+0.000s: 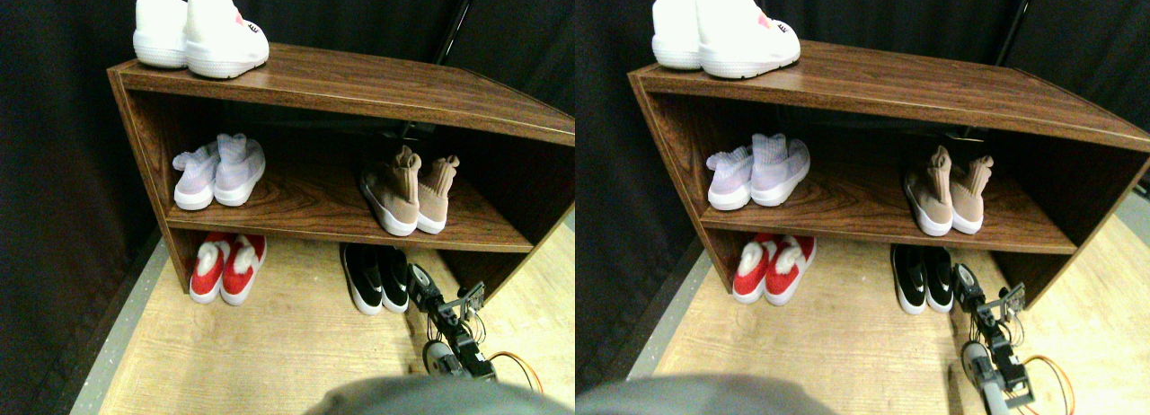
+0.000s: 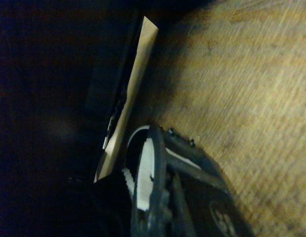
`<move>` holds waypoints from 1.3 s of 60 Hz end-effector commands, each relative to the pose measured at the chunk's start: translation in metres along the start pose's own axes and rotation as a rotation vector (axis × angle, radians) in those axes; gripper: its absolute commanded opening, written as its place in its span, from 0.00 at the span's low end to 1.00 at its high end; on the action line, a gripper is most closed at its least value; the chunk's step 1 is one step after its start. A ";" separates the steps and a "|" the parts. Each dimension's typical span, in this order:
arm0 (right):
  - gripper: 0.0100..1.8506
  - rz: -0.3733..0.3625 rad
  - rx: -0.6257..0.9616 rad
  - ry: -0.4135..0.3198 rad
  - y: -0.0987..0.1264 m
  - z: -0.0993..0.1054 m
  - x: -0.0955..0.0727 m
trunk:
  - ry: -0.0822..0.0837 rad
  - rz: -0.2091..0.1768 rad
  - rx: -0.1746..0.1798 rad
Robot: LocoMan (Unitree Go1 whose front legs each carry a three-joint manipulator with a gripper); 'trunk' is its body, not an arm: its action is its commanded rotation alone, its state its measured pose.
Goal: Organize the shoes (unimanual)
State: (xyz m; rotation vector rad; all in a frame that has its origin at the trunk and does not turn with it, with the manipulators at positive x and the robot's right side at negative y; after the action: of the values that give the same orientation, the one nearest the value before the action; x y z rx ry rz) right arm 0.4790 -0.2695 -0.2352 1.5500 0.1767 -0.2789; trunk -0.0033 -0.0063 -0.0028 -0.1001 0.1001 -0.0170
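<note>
Down at the lower right of the stereo view, the right gripper (image 1: 422, 280) sits low over the floor (image 1: 269, 343), its dark metal arm trailing an orange cable (image 1: 521, 366) behind it. Its tip is right beside the heel of the black slip-ons (image 1: 377, 276), touching or nearly so. Whether the jaws are open or closed, I cannot tell. The wrist view gives only a dark open jaw frame and its white ribbed pad, with pale wood grain floor (image 2: 251, 89) beyond and a thin light board edge (image 2: 133, 89) running into darkness.

Those black slip-ons, low and smooth with white soles, stand side by side on the floor under the shelf (image 1: 341, 208), lower middle of the frame. Left of them sit red shoes (image 1: 227, 267) with fluffy white tufts and white soles. On the dark walnut-grain middle board, tan knit shoes (image 1: 409, 195), sock-like with tall ribbed ankles, stand at the right; pale lilac knit shoes (image 1: 220, 171) stand at the left. Up top, upper left, are white shoes (image 1: 202, 33) with chunky ridged soles. Black curtain (image 1: 359, 20) hangs behind.
</note>
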 end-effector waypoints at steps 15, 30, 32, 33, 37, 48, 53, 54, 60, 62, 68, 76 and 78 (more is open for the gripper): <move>0.03 0.026 0.013 0.017 0.006 -0.006 -0.002 | 0.019 0.002 -0.027; 0.03 0.025 0.004 0.018 0.004 -0.010 -0.004 | 0.017 0.000 -0.027; 0.03 0.020 0.012 0.015 0.003 -0.010 -0.004 | 0.019 0.000 -0.029; 0.03 0.020 0.012 0.015 0.003 -0.010 -0.004 | 0.019 0.000 -0.029; 0.03 0.018 0.017 0.000 0.004 -0.009 -0.005 | 0.018 0.000 -0.031; 0.03 0.028 -0.003 0.003 0.006 -0.003 -0.006 | 0.017 -0.006 -0.030; 0.03 0.031 -0.006 0.002 0.005 -0.004 -0.006 | 0.017 -0.006 -0.029; 0.03 0.027 -0.007 -0.003 0.004 -0.004 -0.006 | 0.016 -0.006 -0.029; 0.03 0.023 0.014 -0.007 0.003 -0.007 -0.007 | 0.018 -0.007 -0.029; 0.03 0.023 0.015 -0.003 0.003 -0.007 -0.007 | 0.019 -0.008 -0.029; 0.03 0.023 -0.008 -0.013 0.008 -0.005 -0.008 | 0.018 -0.009 -0.029; 0.03 0.055 -0.063 0.002 0.016 0.000 -0.010 | 0.003 -0.025 -0.018; 0.03 0.068 -0.063 -0.015 0.021 0.001 -0.015 | 0.003 -0.025 -0.018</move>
State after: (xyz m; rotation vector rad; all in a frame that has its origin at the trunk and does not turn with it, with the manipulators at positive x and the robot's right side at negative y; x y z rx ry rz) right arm 0.4711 -0.2710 -0.2263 1.4985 0.1789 -0.2819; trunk -0.0026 -0.0068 -0.0036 -0.0936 0.1029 -0.0310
